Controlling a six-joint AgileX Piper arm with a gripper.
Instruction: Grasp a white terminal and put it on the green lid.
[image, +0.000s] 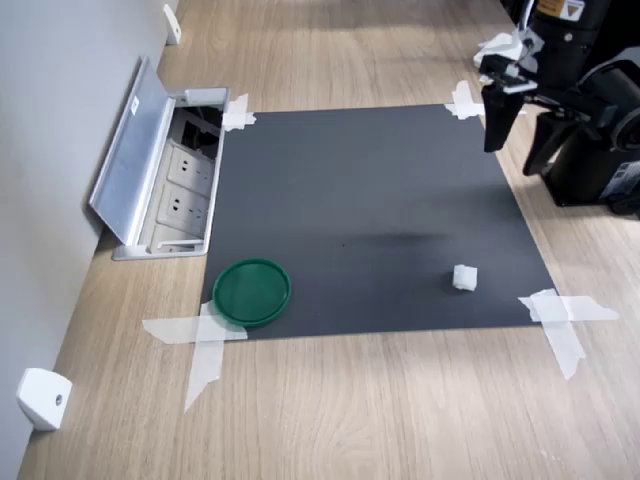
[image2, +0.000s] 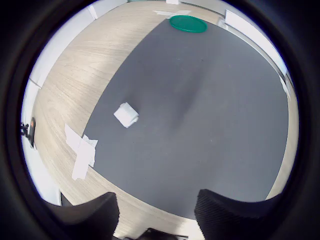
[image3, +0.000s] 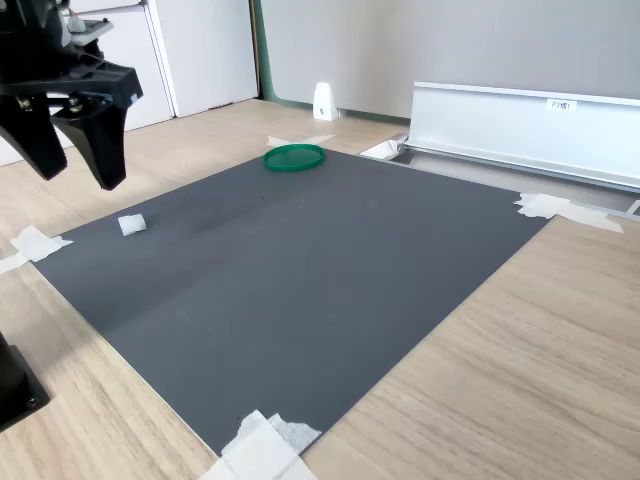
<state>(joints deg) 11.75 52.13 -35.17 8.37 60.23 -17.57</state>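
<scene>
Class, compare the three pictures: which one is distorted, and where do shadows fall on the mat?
The wrist view is fisheye, ringed in black, bending the mat edges; a soft shadow streaks its middle. Both exterior views are undistorted, with a faint band across the mat.

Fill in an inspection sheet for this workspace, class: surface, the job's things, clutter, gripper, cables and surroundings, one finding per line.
Surface: dark grey mat taped at its corners with white tape strips to a wooden table.
Job's things: white terminal lies on the mat near one taped corner; green lid sits at the mat's adjacent corner, nothing on it.
Clutter: nothing seen on the mat.
Gripper: gripper open, empty, raised above the mat, apart from the terminal.
Cables: nothing seen clearly.
Surroundings: open socket box with raised metal flap beside the mat; white wedge-shaped piece by the wall.
</scene>
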